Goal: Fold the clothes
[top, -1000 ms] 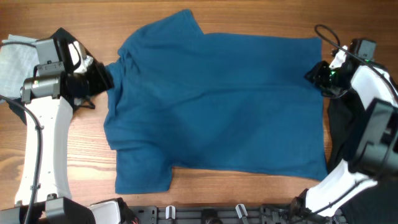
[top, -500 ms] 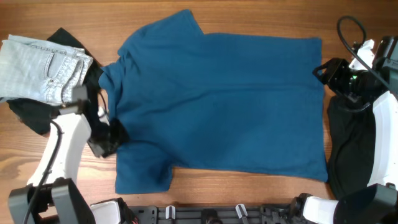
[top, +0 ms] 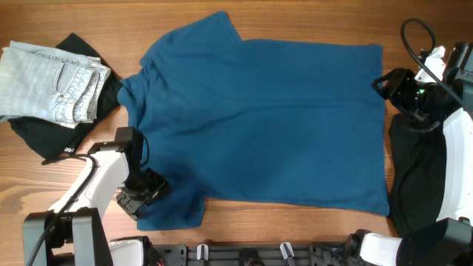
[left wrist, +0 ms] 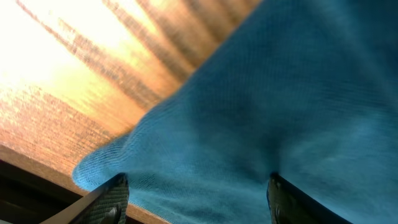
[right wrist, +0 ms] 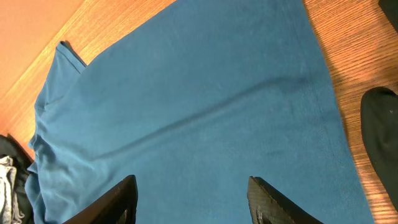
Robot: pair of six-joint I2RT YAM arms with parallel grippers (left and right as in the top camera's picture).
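The deep-blue short-sleeved shirt (top: 259,122) lies spread flat across the middle of the table, collar to the left. My left gripper (top: 148,188) is down at the near-left sleeve (top: 174,207). In the left wrist view its fingers (left wrist: 115,190) stand wide apart over the sleeve's blue fabric (left wrist: 249,112), so the left gripper (left wrist: 196,193) is open. My right gripper (top: 384,83) hovers at the shirt's far-right hem corner. It is open (right wrist: 193,193) above the shirt (right wrist: 199,106), holding nothing.
Folded pale-blue jeans (top: 52,85) lie on a black garment (top: 52,137) at the far left. Another black garment (top: 414,170) lies right of the shirt, also seen in the right wrist view (right wrist: 380,124). The table's near edge (left wrist: 37,171) runs just beside the sleeve.
My left arm has swung from the collar down along the shirt's left side to the near-left sleeve. The right gripper rose and moved slightly to the right, then stayed still.
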